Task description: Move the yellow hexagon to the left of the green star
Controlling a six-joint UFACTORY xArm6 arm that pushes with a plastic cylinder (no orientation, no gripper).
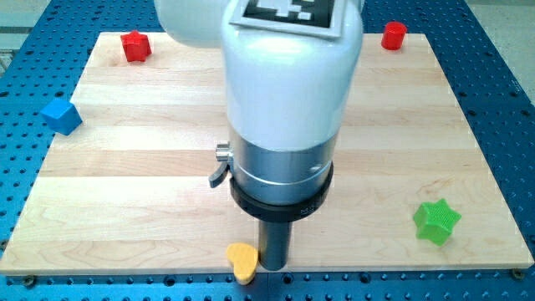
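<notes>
Camera view, the only one. You're looking at a pale wooden counter [125, 167] laid on a blue perforated base [501, 58].

The yellow heart [242, 261] sits at the counter's bottom edge, partly overhanging it, well to the view's left of the green star [436, 221]. Its outline reads more like a rounded wedge from here: wider at the top, narrowing toward the view's bottom, so the long axis runs roughly top to bottom with a slight lean to the right at the bottom. Exact facets you can't make out.

The tool is a dark rod under the white and silver arm body [284, 109]. My tip [272, 267] is just to the right of the yellow heart, touching or nearly touching its right side; you can't tell which. There are no jaws on this tool, so nothing to call spread or pinching.

The green star is upright on the counter near the right edge, well apart from the yellow heart, points spread all round.

Relative to the green star, the rest: red block [394, 35] far above it at the counter's top edge; another red block [135, 45] at the top left corner; blue cube [62, 115] far left, hanging over the counter's left edge.

Room: the blue base shows around the counter, with grey surfaces beyond it at the top corners.
</notes>
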